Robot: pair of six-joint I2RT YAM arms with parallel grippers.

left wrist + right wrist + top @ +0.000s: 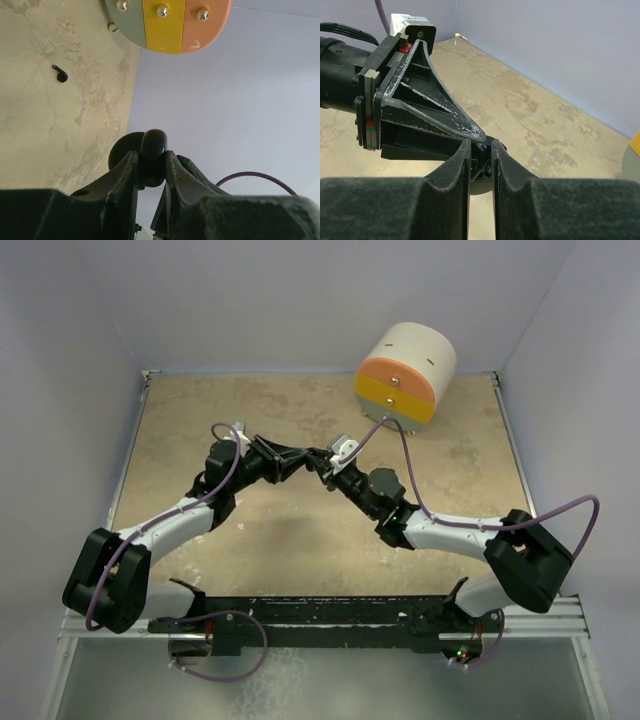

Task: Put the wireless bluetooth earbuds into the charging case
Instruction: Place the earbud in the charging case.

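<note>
My left gripper (151, 159) is shut on the black charging case (154, 140), held up off the table with a round dark lid (119, 150) standing behind it. My right gripper (480, 145) meets it tip to tip and is shut on a small dark glossy earbud (480, 148), right over the case's open hollows (486, 173). Another black earbud (61, 75) lies loose on the tabletop beyond. In the top view the left gripper (303, 457) and the right gripper (324, 469) touch mid-table, and the case is hidden between them.
A cream drum with an orange, yellow and grey face with screws (405, 375) (167, 22) stands at the back right by the wall. Pale walls close in the mottled beige table (250, 550) on three sides. A purple cable (420, 490) trails from the right wrist.
</note>
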